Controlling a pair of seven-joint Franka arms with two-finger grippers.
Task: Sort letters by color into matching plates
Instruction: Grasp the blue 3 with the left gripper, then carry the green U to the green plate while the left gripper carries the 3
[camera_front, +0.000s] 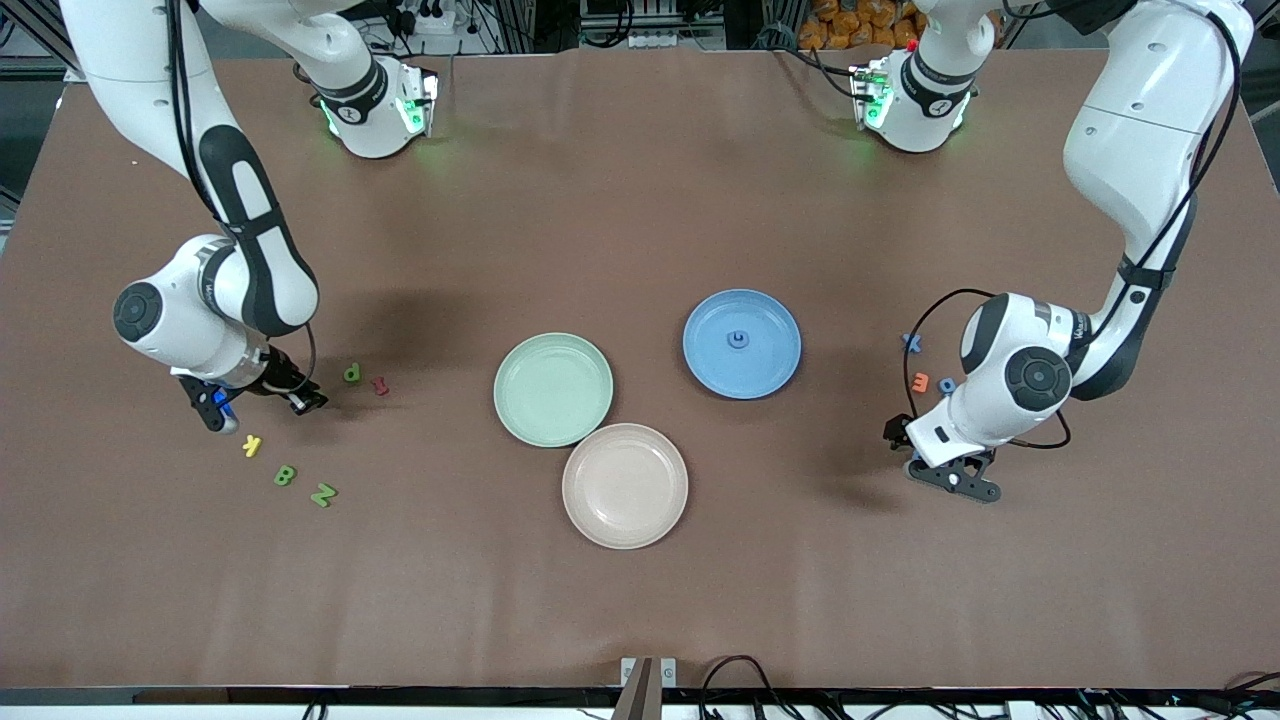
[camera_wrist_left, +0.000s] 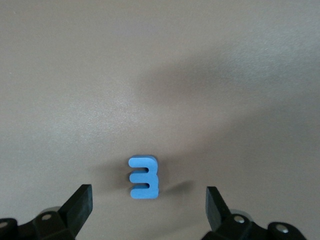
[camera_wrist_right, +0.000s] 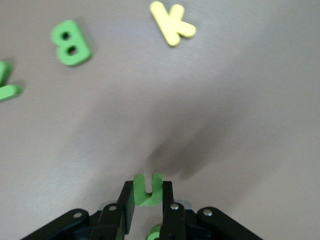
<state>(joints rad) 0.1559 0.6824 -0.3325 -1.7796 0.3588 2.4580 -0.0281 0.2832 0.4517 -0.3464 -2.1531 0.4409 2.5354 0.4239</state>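
A green letter U (camera_wrist_right: 148, 189), small, chunky and foam-like, sits pinched between the closed fingers of the right tool (camera_wrist_right: 148, 200), its two prongs pointing away from the wrist. The right tool (camera_front: 262, 395) hangs low over the desk (camera_front: 640, 600) toward the right arm's end, well apart from the mint green plate (camera_front: 553, 389). Loose on the desk near that tool lie a green B (camera_wrist_right: 71, 43), a green Z (camera_front: 323, 494) and a yellow K (camera_wrist_right: 171, 22); a green P (camera_front: 352, 373) and a red letter (camera_front: 380, 384) lie between the tool and the mint green plate.

The mint green plate holds nothing. A beige-pink plate (camera_front: 625, 485) touches it on the side nearer the front camera. The blue plate (camera_front: 742, 343) stands beside the mint green plate toward the left arm's end, with one small blue letter (camera_front: 738, 339) at its centre.

Well away from the mint green plate, toward the left arm's end, the left tool (camera_wrist_left: 149, 202) is spread wide just above a blue letter m (camera_wrist_left: 143, 177) that lies flat on the desk between its fingers (camera_wrist_left: 80, 202), untouched. Near that tool (camera_front: 950, 478) lie a blue X (camera_front: 911, 341), an orange letter (camera_front: 920, 382) and a blue O (camera_front: 946, 385).
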